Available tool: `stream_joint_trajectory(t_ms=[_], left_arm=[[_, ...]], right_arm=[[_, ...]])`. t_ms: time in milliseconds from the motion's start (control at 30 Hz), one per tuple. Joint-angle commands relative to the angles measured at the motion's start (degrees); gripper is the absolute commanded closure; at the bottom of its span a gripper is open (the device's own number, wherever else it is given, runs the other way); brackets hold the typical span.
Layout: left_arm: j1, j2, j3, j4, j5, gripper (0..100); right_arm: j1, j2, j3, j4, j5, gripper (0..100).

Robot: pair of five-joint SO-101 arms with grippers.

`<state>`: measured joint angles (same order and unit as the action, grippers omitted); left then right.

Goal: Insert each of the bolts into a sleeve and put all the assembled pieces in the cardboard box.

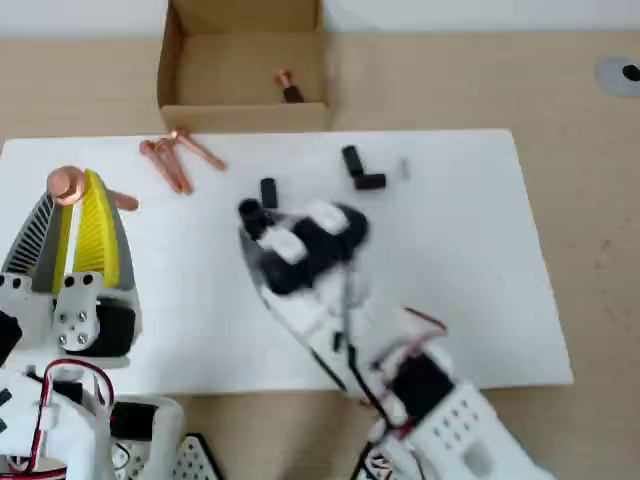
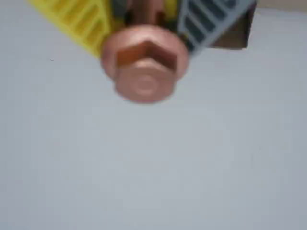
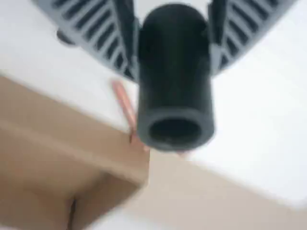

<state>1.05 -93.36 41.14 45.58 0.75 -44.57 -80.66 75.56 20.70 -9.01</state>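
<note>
Left side of white sheet: left hand (image 1: 72,192) clenched on copper bolt (image 2: 144,67), smooth metal, hex head w/ round flange. Mid-bench, right hand (image 1: 262,222) grips black sleeve (image 3: 175,81), a matte tube w/ open bore. Beyond: loose bolts (image 1: 175,160) & spare sleeves (image 1: 350,160) on white sheet (image 1: 480,300). Far edge: cardboard box (image 1: 240,118) w/ one assembled piece (image 1: 288,87). Looks early, most pairs not yet joined.

No text, number, label or sign can be read in any view. The cardboard box (image 1: 245,118) has plain brown walls and the white sheet (image 1: 470,250) is unmarked. The bolt (image 2: 144,67) and the sleeve (image 3: 175,72), both seen close up, carry no legible marking.
</note>
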Motion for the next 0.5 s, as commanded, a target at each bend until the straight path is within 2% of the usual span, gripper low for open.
stream_joint_trajectory(t_ms=[0,200,300,467], left_arm=[[5.6,-0.2,-0.2,2.4,1.0,100],[17.9,-0.1,2.9,4.3,0.9,100],[17.8,-0.3,7.8,-0.5,0.4,100],[18.9,-0.3,12.0,-7.6,-6.6,100]], right_arm=[[-1.1,-16.9,5.0,-0.6,-0.1,98.9],[-4.2,-33.9,17.0,2.7,2.7,98.9],[-6.8,-32.2,18.2,2.5,2.3,98.9],[-9.4,-32.1,20.6,-0.8,1.1,98.9]])
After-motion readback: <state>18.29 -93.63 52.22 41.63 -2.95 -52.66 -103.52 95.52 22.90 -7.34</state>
